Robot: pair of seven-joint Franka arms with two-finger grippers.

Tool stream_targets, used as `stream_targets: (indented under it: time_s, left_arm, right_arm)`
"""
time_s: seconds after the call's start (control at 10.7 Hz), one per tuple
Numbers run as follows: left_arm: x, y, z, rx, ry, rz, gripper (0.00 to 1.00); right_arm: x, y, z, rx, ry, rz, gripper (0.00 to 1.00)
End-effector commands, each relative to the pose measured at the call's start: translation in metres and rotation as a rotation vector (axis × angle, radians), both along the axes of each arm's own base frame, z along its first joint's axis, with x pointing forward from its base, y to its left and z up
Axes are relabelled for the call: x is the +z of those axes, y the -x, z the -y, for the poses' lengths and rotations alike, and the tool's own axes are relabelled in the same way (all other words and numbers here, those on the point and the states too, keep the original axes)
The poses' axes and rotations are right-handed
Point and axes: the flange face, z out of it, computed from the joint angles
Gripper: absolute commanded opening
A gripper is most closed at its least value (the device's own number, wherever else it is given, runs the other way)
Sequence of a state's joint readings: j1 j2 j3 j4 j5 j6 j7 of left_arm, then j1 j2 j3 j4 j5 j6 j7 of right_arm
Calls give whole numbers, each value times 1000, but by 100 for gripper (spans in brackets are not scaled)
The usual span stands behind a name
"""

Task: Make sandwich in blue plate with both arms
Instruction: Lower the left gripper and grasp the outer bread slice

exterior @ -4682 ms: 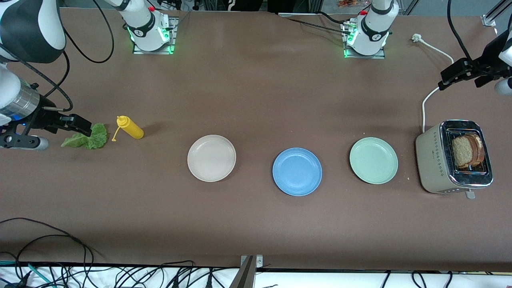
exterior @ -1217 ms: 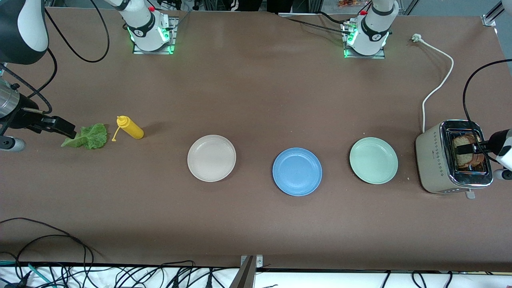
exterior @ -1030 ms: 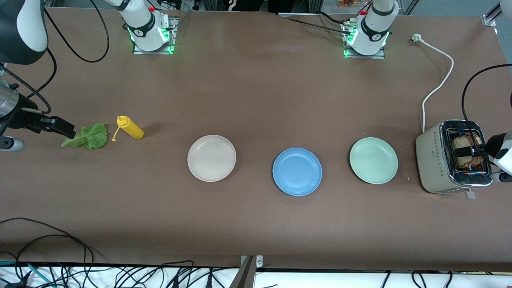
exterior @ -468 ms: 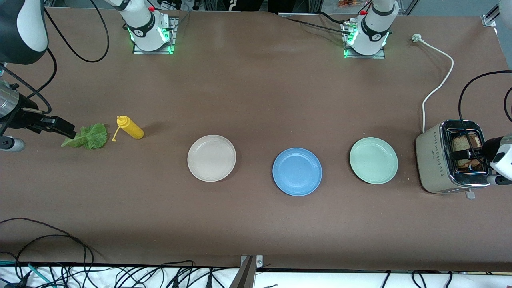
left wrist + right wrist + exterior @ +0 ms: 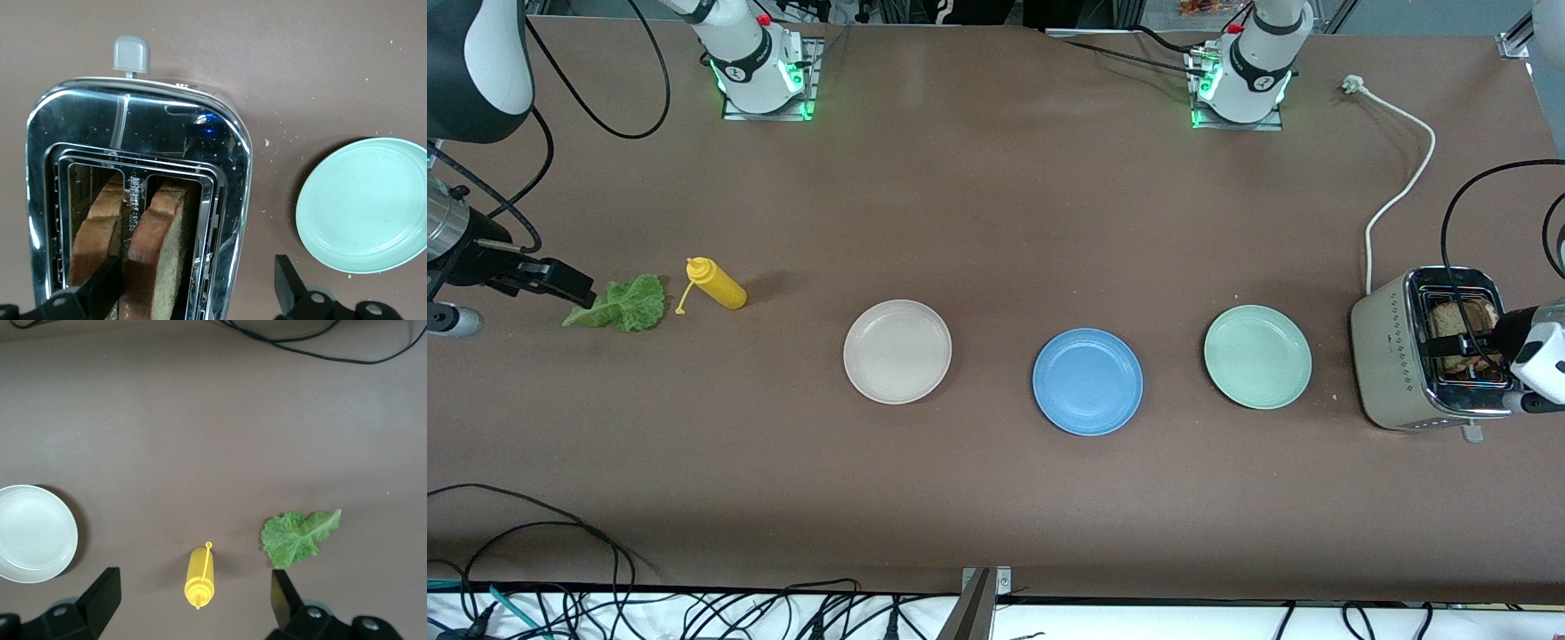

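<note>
Fingers (image 5: 100, 290) of my left gripper (image 5: 193, 293) stand spread over the toaster (image 5: 1396, 356), straddling one of two bread slices (image 5: 157, 253) standing in its slots. My right gripper (image 5: 193, 600) is likewise spread, hanging above the lettuce leaf (image 5: 624, 304) and yellow bottle (image 5: 716, 284). Blue plate (image 5: 1087, 381) sits bare between beige plate (image 5: 897, 351) and mint plate (image 5: 1257, 356).

- A beige plate (image 5: 897, 351) and a mint-green plate (image 5: 1257, 356) are set apart on the table.
- A yellow squeeze bottle (image 5: 715, 283) stands upright.
- A steel toaster (image 5: 1400, 356) is seen with its white cord (image 5: 1400, 182) unplugged.
</note>
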State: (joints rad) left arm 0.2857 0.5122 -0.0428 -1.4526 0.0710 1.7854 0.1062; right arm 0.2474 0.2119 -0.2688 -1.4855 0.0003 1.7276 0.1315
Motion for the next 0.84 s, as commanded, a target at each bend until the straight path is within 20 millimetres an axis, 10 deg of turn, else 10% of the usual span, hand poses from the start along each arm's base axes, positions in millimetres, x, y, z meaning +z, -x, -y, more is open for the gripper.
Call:
stream_targets:
  time_s: [0.0, 0.75]
  left_arm:
    - [1, -5, -2, 1, 16, 10, 84]
    - [4, 7, -8, -30, 43, -56, 0]
  right_arm:
    - [7, 3, 1, -7, -19, 11, 100]
    - [7, 3, 0, -7, -19, 13, 100]
